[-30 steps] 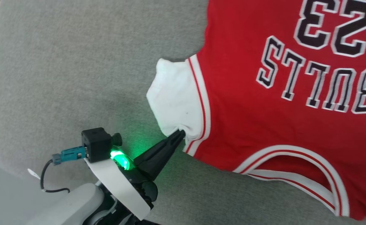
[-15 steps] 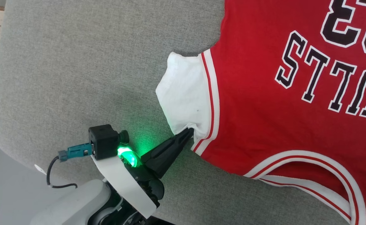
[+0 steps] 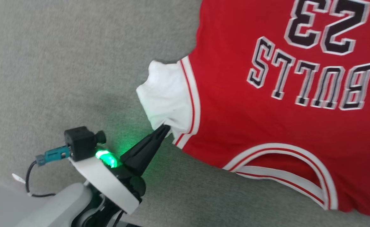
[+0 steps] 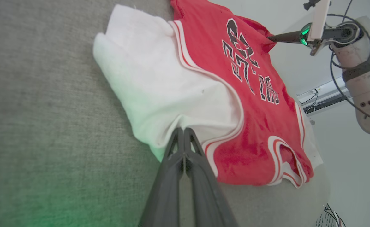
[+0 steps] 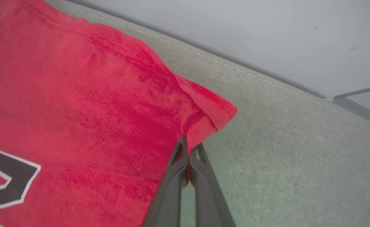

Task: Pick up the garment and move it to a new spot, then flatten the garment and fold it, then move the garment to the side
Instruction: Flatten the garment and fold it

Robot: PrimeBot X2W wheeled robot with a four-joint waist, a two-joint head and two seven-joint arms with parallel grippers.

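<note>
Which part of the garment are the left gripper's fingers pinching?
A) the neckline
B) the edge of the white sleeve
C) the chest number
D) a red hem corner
B: on the garment, the left gripper is shut on the white sleeve at its edge, just beside the striped trim.

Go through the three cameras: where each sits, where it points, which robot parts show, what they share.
Head view: on the head, looking down at the garment on the grey surface; left gripper lower left.
Left wrist view: along its shut fingers to the white sleeve; right gripper beyond.
Right wrist view: along its fingers, pinching a red corner.
Shared: the garment.
</note>
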